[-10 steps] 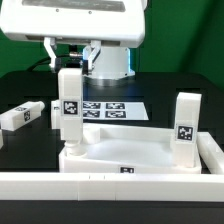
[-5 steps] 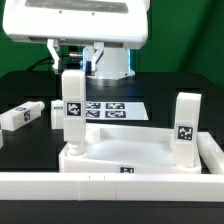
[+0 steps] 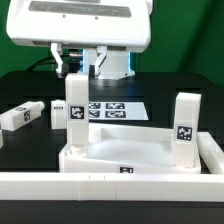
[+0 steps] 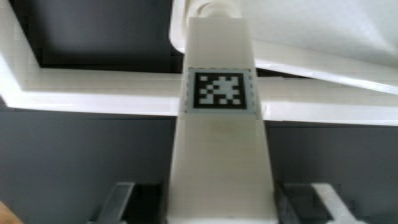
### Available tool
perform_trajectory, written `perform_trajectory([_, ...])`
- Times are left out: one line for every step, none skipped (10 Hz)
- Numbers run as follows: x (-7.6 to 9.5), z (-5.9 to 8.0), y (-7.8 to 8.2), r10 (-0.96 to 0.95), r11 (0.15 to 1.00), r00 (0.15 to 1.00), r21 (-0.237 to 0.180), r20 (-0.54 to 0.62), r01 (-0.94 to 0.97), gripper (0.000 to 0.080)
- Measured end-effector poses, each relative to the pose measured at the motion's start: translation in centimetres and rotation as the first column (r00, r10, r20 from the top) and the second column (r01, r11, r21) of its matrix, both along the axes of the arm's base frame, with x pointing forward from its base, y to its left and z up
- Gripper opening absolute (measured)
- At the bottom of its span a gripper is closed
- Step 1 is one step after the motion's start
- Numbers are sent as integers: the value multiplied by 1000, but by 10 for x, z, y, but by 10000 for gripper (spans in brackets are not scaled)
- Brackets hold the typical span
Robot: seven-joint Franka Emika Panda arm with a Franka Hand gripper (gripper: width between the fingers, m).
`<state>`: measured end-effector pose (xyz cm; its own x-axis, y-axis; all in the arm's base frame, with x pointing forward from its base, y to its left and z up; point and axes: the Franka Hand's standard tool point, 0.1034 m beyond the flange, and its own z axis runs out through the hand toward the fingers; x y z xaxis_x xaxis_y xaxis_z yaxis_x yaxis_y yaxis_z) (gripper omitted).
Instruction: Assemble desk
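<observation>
White plastic, tagged black-and-white, the block leg (image 3: pixel 76 115) is held upright, clamped near its top in the gripper (image 3: pixel 78 70). Within the last second it has been shifted slightly toward the exterior view's right and lowered onto the corner socket of the large white rimmed tray-like desk top (image 3: pixel 140 150). Insertion is judged under way; full seating cannot be told. A second leg (image 3: pixel 185 125) is already stood opposite.

In the wrist view the leg (image 4: pixel 217 130) hid its socket, the edge cut off the fingers (image 4: pixel 128 203), and in the exterior view the wall (image 3: pixel 60 185) covered part of the front of the top (image 3: pixel 130 152).
</observation>
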<state>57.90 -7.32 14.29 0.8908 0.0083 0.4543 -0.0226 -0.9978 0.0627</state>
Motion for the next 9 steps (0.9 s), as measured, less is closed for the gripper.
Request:
perform_trajectory([-1, -3, 0, 0, 1000, 1000, 0, -5, 0, 285])
perform_trajectory([-2, -7, 0, 0, 1000, 1000, -1, -11, 0, 285])
perform_trajectory([-3, -9, 0, 0, 1000, 1000, -2, -12, 0, 285])
perform_trajectory([-2, -10, 0, 0, 1000, 1000, -5, -5, 0, 285])
perform_trajectory([0, -10, -1, -1, 1000, 1000, -12, 8, 1, 285])
perform_trajectory([1, -10, -2, -2, 1000, 1000, -19, 23, 2, 285])
perform_trajectory([2, -10, -2, -3, 1000, 1000, -23, 30, 3, 285])
perform_trajectory([2, -10, -2, -3, 1000, 1000, -23, 30, 3, 285])
perform_trajectory([2, -10, -2, -3, 1000, 1000, -23, 29, 3, 285])
